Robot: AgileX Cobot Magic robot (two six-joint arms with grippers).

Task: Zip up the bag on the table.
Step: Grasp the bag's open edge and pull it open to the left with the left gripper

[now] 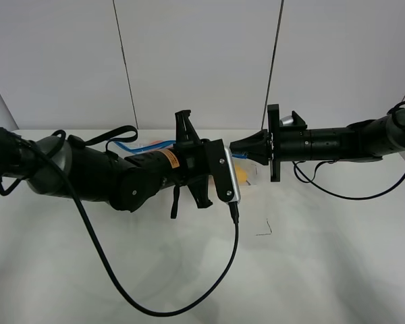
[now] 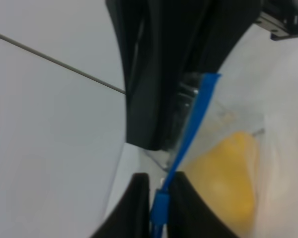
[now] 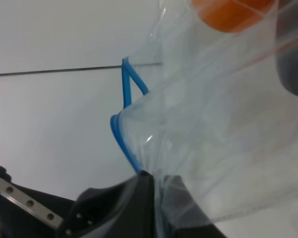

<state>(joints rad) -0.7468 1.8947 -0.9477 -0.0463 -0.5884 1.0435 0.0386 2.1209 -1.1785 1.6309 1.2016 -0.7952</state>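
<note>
**Item:** bag (image 3: 213, 124). Clear floppy plastic with a thin blue zip strip (image 3: 123, 94) along one edge.

**Location:** over the far middle of the table (image 1: 324, 256), between the two tools. In the high view most of it is hidden behind the left arm (image 1: 101, 175). Only stretches of blue strip and a patch of yellow show past it. Whether the bag rests on the table or hangs clear of it cannot be told.

**Contents seen through the plastic:** one yellow fruit (image 2: 228, 178), close to the strip, and one orange fruit (image 3: 233, 12), deeper in the bag.

**Left tool** (image 2: 159, 201): fingers together, clamped on the zip strip. The blue strip runs out from between the two fingertips.

**Right tool** (image 3: 156, 183): fingers together, clamped on the bag at the strip edge, with the plastic bunched and creased above the grip. Past this grip the strip splits into two blue lines that meet again at a point.

**Relation of tools:** near each other on the same strip. In the left wrist view the right tool stands just beyond the left one, at the bag's corner.

**Right arm** (image 1: 337, 142): reaches in level from the right of the high view.

**Table:** plain white, matte.

**Other:**
- black cable (image 1: 237, 236), hanging from the left wrist camera and looping across the near table
- pale panelled wall (image 1: 189, 54) with dark seams behind
</note>
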